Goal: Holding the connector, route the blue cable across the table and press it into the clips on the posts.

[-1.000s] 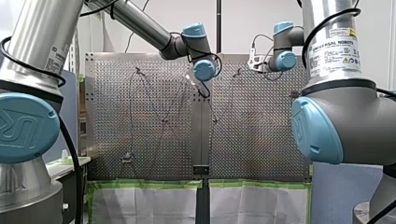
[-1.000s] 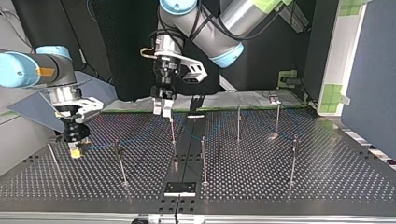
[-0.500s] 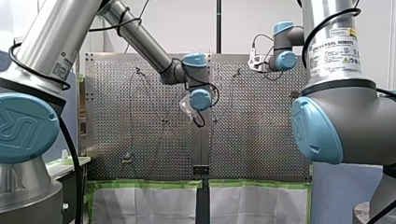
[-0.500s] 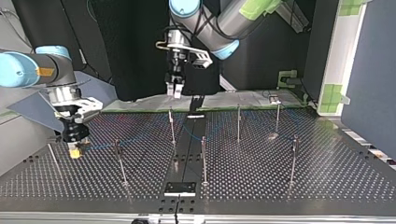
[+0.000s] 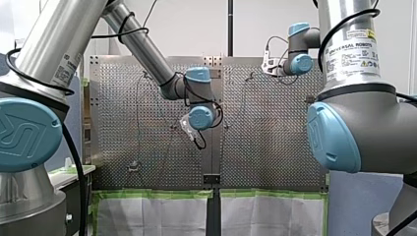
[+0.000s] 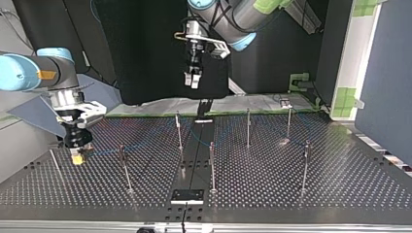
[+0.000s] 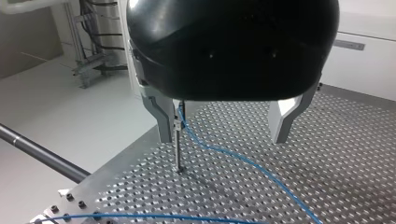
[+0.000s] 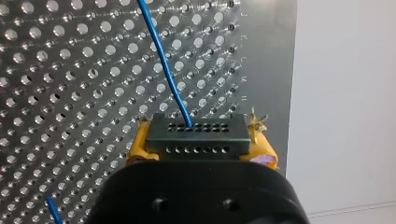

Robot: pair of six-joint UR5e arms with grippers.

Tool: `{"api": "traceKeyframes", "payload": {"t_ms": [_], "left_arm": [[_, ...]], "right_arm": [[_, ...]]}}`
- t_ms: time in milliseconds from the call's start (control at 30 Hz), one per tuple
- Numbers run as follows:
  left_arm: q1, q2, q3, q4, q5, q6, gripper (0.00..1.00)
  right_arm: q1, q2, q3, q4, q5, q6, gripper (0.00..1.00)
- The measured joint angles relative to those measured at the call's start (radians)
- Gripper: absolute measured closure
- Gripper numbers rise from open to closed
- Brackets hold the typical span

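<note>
Currently, our right hand (image 8: 201, 145) is clenched on the black multi-hole connector (image 8: 196, 129), with its yellow pads (image 8: 139, 148) pressing on both ends. The blue cable (image 8: 161, 60) leaves the connector's far face and runs out over the perforated surface (image 8: 70, 70) behind the connector. Our left hand (image 7: 223, 137) is released and empty, well apart from the connector. There the cable meets a thin post (image 7: 178, 156) just beside one metal finger (image 7: 163, 116).
</note>
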State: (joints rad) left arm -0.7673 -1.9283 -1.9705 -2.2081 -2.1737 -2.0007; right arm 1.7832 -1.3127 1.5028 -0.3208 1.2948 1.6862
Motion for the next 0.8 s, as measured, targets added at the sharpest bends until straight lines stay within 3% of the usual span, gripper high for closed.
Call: {"api": "traceKeyframes", "payload": {"t_ms": [800], "left_arm": [[0.009, 0.001, -0.256, 0.157, 0.001, 0.020, 0.00]], "right_arm": [[-0.001, 0.000, 0.002, 0.001, 0.033, -0.004, 1.00]]}}
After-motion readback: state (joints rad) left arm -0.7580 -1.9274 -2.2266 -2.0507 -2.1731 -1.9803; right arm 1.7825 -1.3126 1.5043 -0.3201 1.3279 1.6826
